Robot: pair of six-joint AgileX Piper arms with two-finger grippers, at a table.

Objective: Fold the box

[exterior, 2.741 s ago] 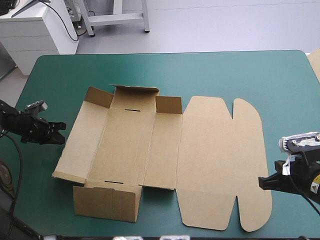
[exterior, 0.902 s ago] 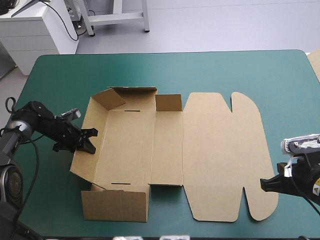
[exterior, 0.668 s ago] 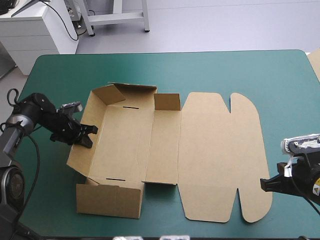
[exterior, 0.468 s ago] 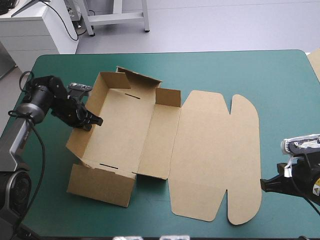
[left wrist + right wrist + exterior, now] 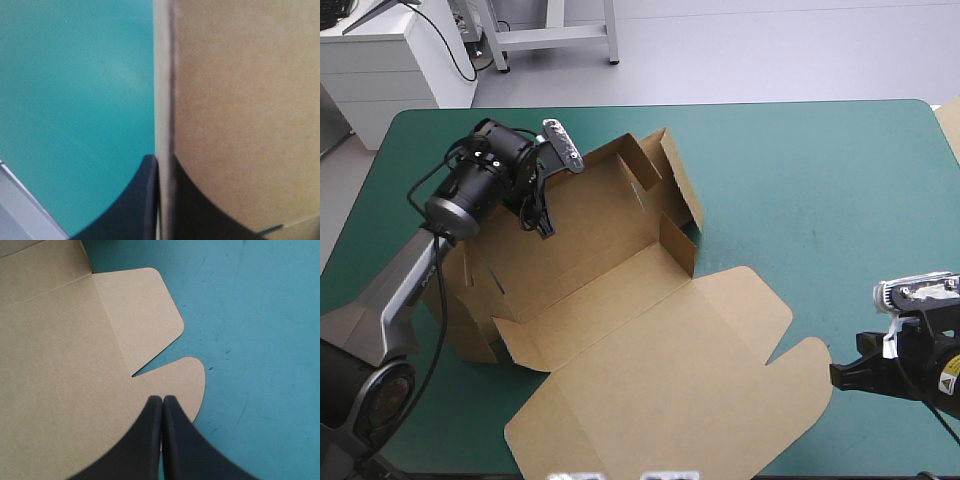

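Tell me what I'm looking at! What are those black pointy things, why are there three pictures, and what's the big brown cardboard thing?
This is a robot with two arms at a table with a teal-green cover. One picture looks down from above. The other two come from cameras on its wrists, each looking along a gripper. The black things are the grippers' fingers. The brown thing is a box, a cut cardboard sheet, partly folded: some walls stand up and the lid lies flat. The left gripper pinches one raised wall. The right gripper is shut, holds nothing, and sits near the lid's rounded flap.
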